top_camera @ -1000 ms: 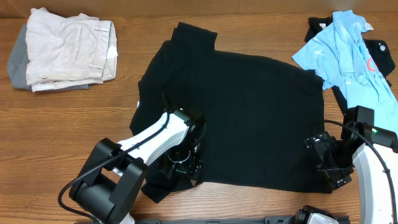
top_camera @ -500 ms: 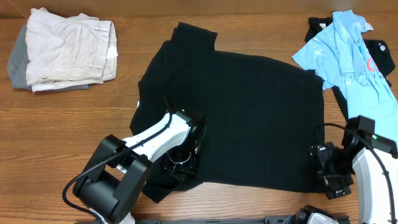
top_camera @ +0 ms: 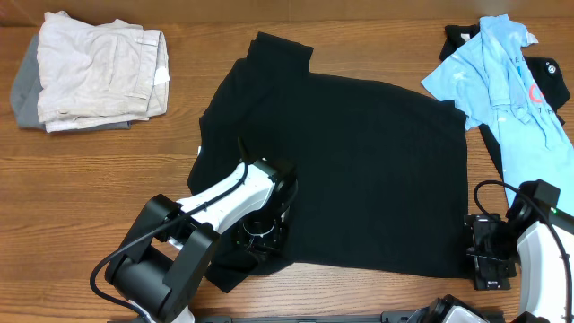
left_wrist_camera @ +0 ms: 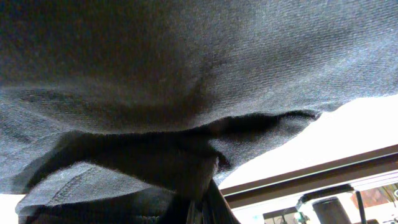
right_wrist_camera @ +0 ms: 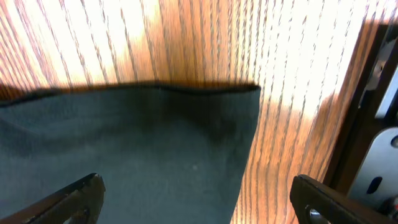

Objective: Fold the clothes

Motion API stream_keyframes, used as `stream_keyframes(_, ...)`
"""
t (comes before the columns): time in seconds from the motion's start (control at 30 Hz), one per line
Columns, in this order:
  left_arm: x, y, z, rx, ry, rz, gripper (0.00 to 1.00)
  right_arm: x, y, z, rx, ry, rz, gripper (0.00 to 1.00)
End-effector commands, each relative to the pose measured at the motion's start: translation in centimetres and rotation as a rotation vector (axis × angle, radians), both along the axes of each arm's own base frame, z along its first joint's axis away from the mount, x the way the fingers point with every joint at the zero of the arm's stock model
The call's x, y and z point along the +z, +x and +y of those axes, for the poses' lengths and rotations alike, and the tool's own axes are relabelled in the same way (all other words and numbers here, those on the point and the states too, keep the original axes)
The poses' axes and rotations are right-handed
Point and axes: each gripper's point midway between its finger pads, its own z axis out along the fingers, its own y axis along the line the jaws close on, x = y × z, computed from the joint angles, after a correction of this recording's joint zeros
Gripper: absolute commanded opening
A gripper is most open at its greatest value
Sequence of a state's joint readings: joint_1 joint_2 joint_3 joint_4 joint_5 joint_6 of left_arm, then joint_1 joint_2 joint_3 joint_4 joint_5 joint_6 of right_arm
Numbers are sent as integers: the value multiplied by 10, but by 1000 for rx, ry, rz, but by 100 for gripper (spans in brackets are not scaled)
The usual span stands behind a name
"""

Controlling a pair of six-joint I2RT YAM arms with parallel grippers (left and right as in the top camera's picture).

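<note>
A large black short-sleeved shirt (top_camera: 359,170) lies spread flat in the middle of the wooden table (top_camera: 108,179). My left gripper (top_camera: 260,238) sits at its lower left part, shut on a pinch of the black fabric (left_wrist_camera: 155,93), which fills the left wrist view; the jaws (left_wrist_camera: 199,208) are mostly buried in cloth. My right gripper (top_camera: 490,258) stands open at the shirt's lower right corner (right_wrist_camera: 186,143), one finger over the cloth and the other over bare wood, its midpoint (right_wrist_camera: 199,202) holding nothing. A light blue polo (top_camera: 502,81) lies crumpled at the far right.
A folded beige garment (top_camera: 99,72) rests on a grey one (top_camera: 25,90) at the far left. Under the polo lies another black garment (top_camera: 549,74) with a printed logo. The table's front edge runs just below both arms.
My left gripper has closed on the shirt's fabric. The right arm has slid right and toward the front edge, off the shirt's side hem to its lower corner, still open.
</note>
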State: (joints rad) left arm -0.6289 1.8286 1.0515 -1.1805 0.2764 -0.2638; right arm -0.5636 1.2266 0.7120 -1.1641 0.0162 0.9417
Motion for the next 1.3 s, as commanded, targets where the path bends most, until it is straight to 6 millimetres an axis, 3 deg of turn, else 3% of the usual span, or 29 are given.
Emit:
stream_keyframes(0.0,-3,-4,0,0,9,17,4,1,-5,-9,-8,-48,9,100)
stream_keyframes(0.23,-3,-4,0,0,7,15,4,-6,-3,-16,-8,-86,1,100)
stream_keyframes(0.5,-3,-4,0,-4,5,15,5,-34,-14,-8,-13,-77,7,100)
stream_keyframes(1.07,-3,-4,0,-4,6,15,4,-60,-15,11,-79,-6,-44,100)
stream_keyframes(1.17,-3,-4,0,-3,6,15,4,-60,-14,10,-79,-10,-45,93)
stream_keyframes(1.27,-3,-4,0,-3,7,17,4,-60,-15,10,-78,-9,-44,76)
